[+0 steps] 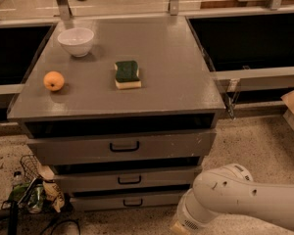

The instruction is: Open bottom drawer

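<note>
Grey three-drawer cabinet (210, 146) seen from above and in front. The bottom drawer (98, 202), the thinnest front, sits shut just above the floor. Its small black pull handle (133, 202) runs horizontally. A white robot arm (235, 195) enters from the lower right. Its tool (179, 227) is at the bottom edge, mostly cut off, so I cannot tell whether it is released or clenched. The handle lies near the tool, to its left in the view and slightly higher.
</note>
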{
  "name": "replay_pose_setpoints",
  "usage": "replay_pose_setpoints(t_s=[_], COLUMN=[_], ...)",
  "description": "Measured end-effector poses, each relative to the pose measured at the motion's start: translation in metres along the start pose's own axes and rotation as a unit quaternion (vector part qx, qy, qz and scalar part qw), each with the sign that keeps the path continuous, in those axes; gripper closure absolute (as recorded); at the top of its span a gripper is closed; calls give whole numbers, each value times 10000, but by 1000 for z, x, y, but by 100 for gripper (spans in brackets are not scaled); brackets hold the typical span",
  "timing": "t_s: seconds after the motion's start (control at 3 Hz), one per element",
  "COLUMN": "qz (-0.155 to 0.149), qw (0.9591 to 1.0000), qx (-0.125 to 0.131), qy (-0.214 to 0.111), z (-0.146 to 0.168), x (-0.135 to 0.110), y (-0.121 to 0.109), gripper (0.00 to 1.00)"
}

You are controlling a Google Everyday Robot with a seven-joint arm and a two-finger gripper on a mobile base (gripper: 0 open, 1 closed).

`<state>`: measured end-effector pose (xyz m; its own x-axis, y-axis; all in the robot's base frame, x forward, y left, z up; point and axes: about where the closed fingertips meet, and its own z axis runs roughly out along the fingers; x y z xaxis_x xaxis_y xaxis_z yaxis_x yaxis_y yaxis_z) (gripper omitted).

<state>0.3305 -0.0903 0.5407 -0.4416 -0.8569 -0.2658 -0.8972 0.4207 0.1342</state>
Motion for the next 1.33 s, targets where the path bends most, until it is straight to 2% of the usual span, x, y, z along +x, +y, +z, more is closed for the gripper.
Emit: replay_pose_setpoints(t_s=[0.33, 0.67, 1.0, 1.33], qz=[0, 0, 0, -22], qw=[10000, 10000, 10000, 9998], qx=[0, 0, 1, 116], qy=[0, 0, -1, -137], z=[0, 0, 0, 3], x=[0, 0, 0, -1], y=[0, 0, 0, 0], gripper=[19, 0, 0, 0])
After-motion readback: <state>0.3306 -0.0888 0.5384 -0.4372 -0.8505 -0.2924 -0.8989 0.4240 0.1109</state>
